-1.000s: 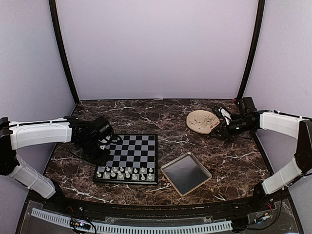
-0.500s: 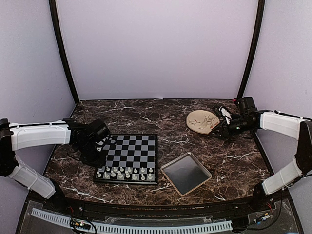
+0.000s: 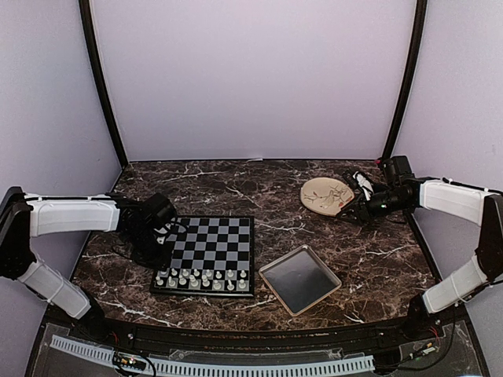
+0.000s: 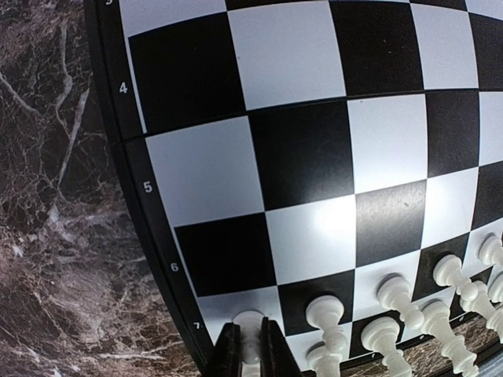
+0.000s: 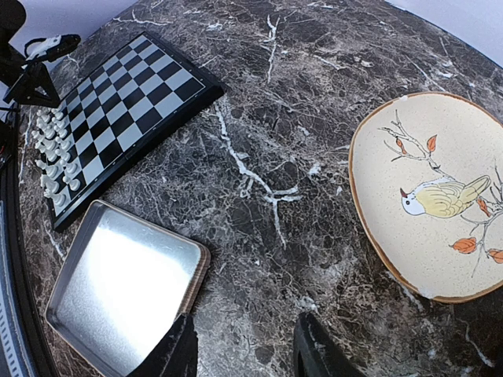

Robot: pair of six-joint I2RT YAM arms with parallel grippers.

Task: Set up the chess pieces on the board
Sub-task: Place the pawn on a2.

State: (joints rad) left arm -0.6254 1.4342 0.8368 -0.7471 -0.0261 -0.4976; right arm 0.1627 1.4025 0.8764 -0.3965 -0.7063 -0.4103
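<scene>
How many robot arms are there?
2. The left arm reaches to the left edge of the board. The right arm is at the far right, beside the plate.

**Top view.** Fixed camera, high behind the arm bases, facing forward and down. It takes in the whole table [image 3: 236, 184] up to the back wall. The board [image 3: 208, 253], tray [image 3: 299, 280] and plate [image 3: 326, 194] all appear small.

**Left wrist view.** Very near, looking steeply down on the board's left margin. Rank numbers are legible. The left gripper [image 4: 250, 353], closed on a piece [image 4: 248, 322], cuts the bottom edge.

**Right wrist view.** Moderately near and oblique, looking from the plate side across the table toward the board. The spread tips of the right gripper [image 5: 247, 353] are at the bottom edge.

**Overlap.** The board appears in all three views. The tray and plate appear in the top and right wrist views only.
</scene>
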